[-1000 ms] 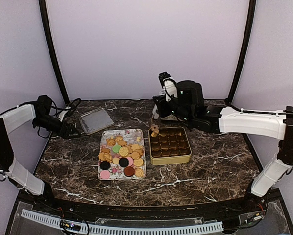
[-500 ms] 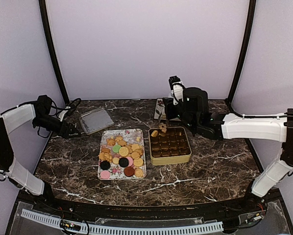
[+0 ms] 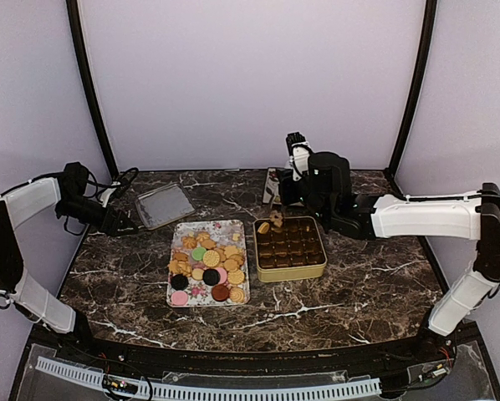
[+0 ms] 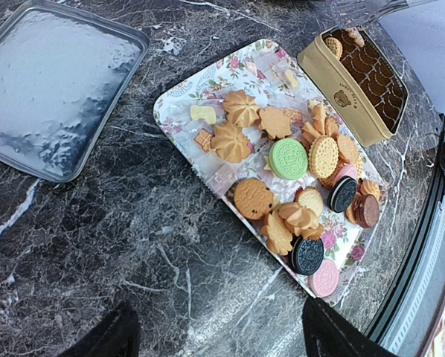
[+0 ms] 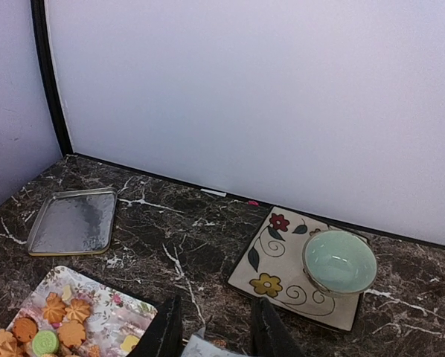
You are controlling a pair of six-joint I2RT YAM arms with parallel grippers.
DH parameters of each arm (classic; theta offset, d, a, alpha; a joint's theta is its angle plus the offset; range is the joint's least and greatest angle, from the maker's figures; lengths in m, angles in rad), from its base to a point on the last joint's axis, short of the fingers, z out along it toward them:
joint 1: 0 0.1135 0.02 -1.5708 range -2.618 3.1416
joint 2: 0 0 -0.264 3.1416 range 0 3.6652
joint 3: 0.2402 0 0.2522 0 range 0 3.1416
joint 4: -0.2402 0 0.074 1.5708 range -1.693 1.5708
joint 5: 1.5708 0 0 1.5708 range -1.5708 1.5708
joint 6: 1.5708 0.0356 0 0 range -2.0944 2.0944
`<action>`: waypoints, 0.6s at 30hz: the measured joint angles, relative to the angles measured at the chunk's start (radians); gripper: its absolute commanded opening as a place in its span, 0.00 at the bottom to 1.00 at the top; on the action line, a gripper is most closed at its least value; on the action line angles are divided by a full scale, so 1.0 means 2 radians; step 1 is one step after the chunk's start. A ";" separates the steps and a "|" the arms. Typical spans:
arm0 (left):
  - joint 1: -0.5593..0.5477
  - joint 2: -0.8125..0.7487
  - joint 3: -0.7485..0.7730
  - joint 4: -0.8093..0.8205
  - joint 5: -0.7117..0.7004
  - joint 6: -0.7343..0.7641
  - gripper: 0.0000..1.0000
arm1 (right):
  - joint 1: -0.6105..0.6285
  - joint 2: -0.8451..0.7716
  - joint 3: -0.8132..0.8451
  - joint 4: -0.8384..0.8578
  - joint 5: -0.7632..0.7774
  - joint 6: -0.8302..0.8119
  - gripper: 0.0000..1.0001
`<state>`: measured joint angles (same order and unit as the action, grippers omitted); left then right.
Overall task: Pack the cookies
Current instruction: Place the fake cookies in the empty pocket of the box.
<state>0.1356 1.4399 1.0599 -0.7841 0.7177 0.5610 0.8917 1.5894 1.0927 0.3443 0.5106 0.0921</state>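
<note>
At the far rim of the gold tin (image 3: 292,272) a cookie (image 3: 275,220) was held in clear tongs; right gripper (image 5: 215,312) jaws were closed on the tongs and left gripper (image 4: 215,338) jaws stood parted.

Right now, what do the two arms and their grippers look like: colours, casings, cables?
Both arms match: the left arm and right arm have white shell segments between black joints and wrist housings. Thin black cables run along each. The left gripper and right gripper have black fingers. No markings are readable.

Assorted cookies (image 4: 288,158) lie piled on the flowery tray (image 4: 176,95).
</note>
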 measured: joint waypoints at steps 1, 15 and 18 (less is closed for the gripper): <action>0.000 0.000 0.000 0.000 0.000 0.000 0.77 | 0.000 0.000 0.000 0.000 -0.001 0.001 0.21; 0.000 0.000 0.000 0.000 0.000 0.000 0.77 | 0.000 0.010 0.000 -0.003 -0.021 0.011 0.32; 0.000 0.000 0.000 0.000 0.000 0.000 0.77 | 0.000 0.010 0.000 -0.003 -0.021 0.011 0.34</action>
<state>0.1356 1.4399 1.0599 -0.7845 0.7177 0.5610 0.8917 1.6089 1.0927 0.3382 0.4679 0.1150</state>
